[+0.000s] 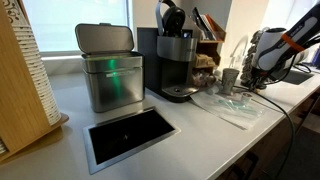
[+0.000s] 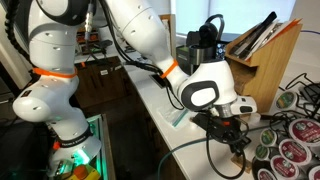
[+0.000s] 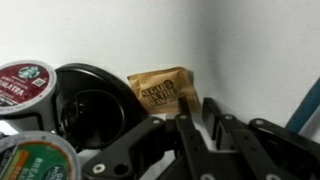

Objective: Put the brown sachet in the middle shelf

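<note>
The brown sachet [image 3: 160, 88] lies flat on the white counter in the wrist view, close to the wall. My gripper [image 3: 198, 113] sits just in front of it and slightly to its right. Its two black fingers stand a narrow gap apart, with the sachet's right edge showing between them. The left fingertip [image 3: 184, 120] is next to the sachet's near right corner. In both exterior views the gripper [image 1: 243, 86] [image 2: 234, 136] hangs low over the counter, and in the second the sachet shows just below it. The wooden rack [image 1: 208, 50] [image 2: 262, 62] stands behind it; its middle shelf is not clear to see.
Coffee pods [image 3: 22, 82] and a black pod holder [image 3: 90, 100] lie left of the sachet, with more pods [image 2: 290, 140] beside the gripper. A coffee machine [image 1: 175, 60], a metal bin [image 1: 108, 68] and a recessed counter opening [image 1: 130, 135] stand further along.
</note>
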